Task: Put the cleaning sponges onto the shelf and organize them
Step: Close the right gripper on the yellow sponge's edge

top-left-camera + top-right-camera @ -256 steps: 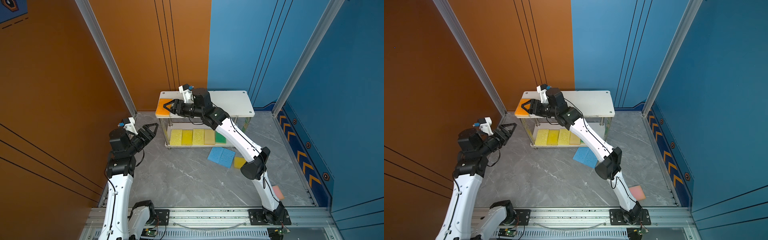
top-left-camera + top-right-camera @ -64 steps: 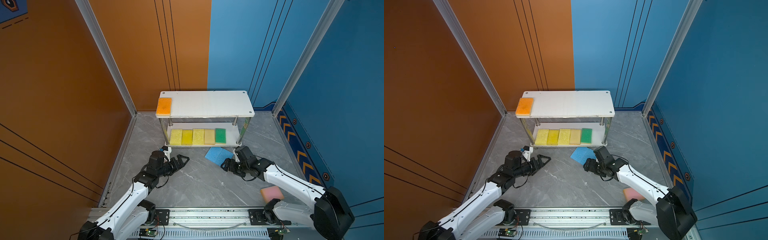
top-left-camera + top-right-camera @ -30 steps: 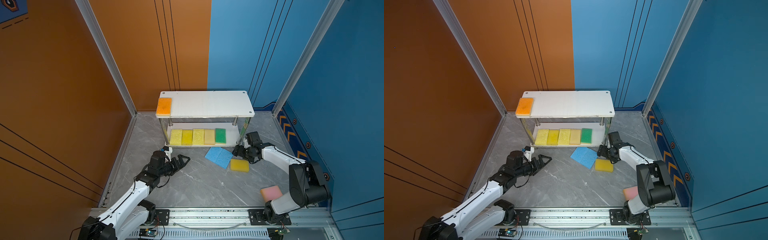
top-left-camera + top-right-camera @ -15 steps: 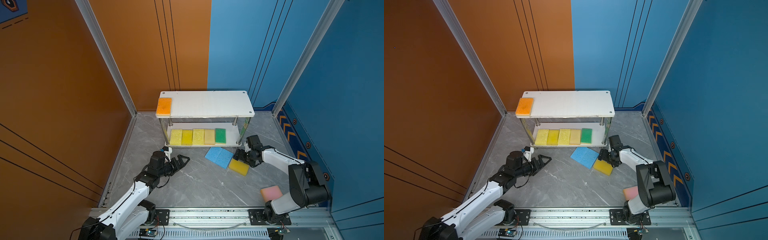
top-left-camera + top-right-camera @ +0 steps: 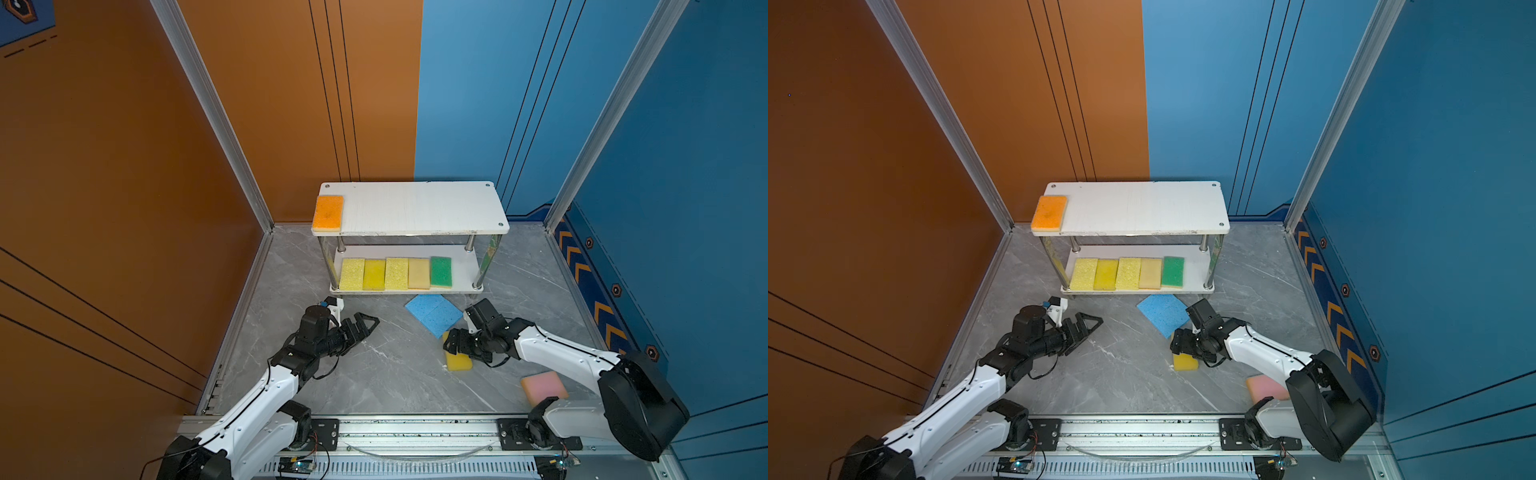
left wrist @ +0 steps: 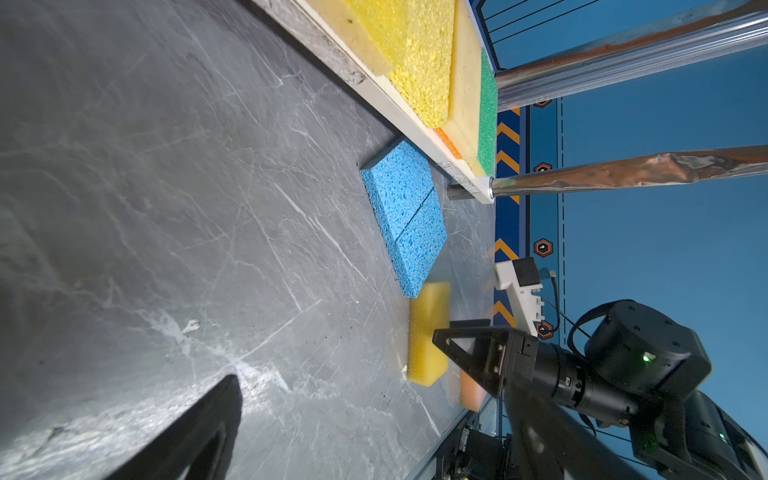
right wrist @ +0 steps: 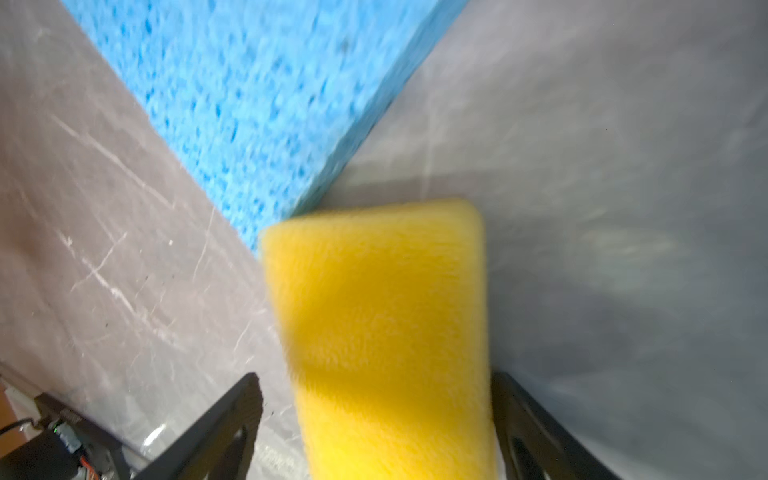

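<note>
Shelf (image 5: 415, 210) (image 5: 1142, 208) stands at the middle of the bench's (image 5: 374, 386) far edge.

Top board: orange sponge (image 5: 328, 212) (image 5: 1049, 212) flat at the left end, the rest of the board bare.

Lower board, a row from the left end, edges touching: three yellow sponges (image 5: 374, 274), a beige sponge (image 5: 418, 273), then a green-faced sponge (image 5: 440, 271).

On the bench, just in front of the shelf's right half: two blue sponges (image 5: 432, 313) (image 6: 405, 216) side by side, set askew to the shelf.

The loose yellow sponge (image 5: 458, 360) (image 5: 1185, 361) (image 7: 382, 324) lies flat just nearer the front edge, one corner meeting the blue pair's near corner.

Pink sponge (image 5: 544, 385) (image 5: 1264, 386) lies near the front-right corner, partly hidden by the right arm (image 5: 561, 353).

Right gripper (image 5: 455, 345) (image 7: 376, 376) is low over the loose yellow sponge, jaws apart and straddling its width. The wrist view shows a clear gap on one side. The other finger sits close against the sponge's edge, possibly touching, but the blur is too heavy to say. It is not clamped.

Left gripper (image 5: 368, 326) (image 5: 1094, 321) hangs low over bare bench on the left side in front of the shelf, jaws spread wide and holding nothing, well apart from every sponge.
</note>
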`<state>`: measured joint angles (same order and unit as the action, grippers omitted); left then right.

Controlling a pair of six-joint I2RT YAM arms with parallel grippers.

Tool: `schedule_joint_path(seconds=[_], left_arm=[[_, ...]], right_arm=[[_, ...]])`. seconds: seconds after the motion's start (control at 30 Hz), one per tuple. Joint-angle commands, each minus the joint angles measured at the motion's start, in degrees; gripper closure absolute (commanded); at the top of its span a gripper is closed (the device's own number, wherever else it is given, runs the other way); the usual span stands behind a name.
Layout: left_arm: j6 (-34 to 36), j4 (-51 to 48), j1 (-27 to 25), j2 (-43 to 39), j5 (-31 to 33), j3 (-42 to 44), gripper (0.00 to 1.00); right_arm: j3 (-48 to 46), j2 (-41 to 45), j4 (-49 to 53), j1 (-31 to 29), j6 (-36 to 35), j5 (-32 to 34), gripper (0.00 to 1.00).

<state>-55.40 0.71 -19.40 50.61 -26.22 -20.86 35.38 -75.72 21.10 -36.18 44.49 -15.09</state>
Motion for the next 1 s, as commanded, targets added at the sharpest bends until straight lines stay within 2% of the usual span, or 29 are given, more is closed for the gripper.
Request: schedule_joint_path(seconds=[0.0, 0.07, 0.27, 0.43, 0.67, 0.97], left_arm=[[-0.4, 1.2, 0.0, -0.9, -1.2, 1.1, 0.02], [-0.6, 1.2, -0.2, -1.0, -0.8, 1.3, 0.03], [-0.8, 1.3, -0.9, -0.4, -0.6, 1.4, 0.06], [-1.6, 1.3, -1.1, -1.0, -0.8, 1.8, 0.07], [-1.9, 1.3, -1.1, -1.4, -0.8, 1.9, 0.10], [-1.9, 1.9, -0.8, -2.1, -0.6, 2.8, 0.11]], right_arm=[[-0.1, 0.4, -2.9, -3.6, 6.8, -1.2, 0.13], [1.1, 0.7, -1.8, -6.1, 6.4, -0.5, 0.12], [2.4, -0.3, 0.1, -4.4, 3.4, 0.4, 0.13], [2.6, 0.0, 0.6, -5.8, 4.1, 4.7, 0.15], [2.0, 1.4, 0.5, -5.2, 4.0, 7.9, 0.21], [-0.9, 3.4, -1.4, -4.4, 4.9, 8.9, 0.33]])
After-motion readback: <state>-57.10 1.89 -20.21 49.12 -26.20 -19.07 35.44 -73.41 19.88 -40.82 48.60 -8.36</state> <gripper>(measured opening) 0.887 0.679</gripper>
